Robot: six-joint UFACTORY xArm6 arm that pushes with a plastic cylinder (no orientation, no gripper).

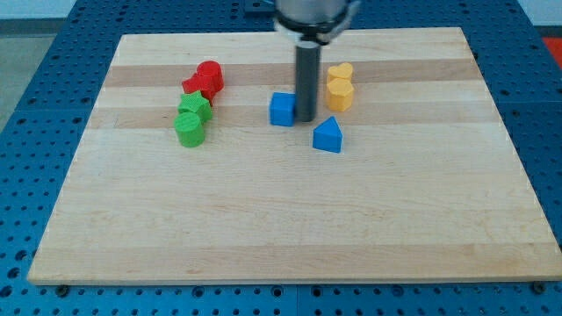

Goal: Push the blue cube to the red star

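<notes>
Tip (306, 118) down on the board (263, 228), touching the right side of the blue cube (282, 109); no hand or jaw on the rod, just a bare end, holding nothing

Blue cube in the upper middle, with bare wood between it and the red star (200, 85) over toward the view's left. Red star packed against a second red block (211, 74) above it and a green star (194, 107) below, with a green cylinder (189, 130) lower again. Just right of the tip, two yellow blocks (340, 85) stacked close, apart from the rod. Blue wedge (327, 135) below and right of the tip, near but clear. All blocks well inside the edges; wide open wood across the whole lower half and both lower corners
</notes>
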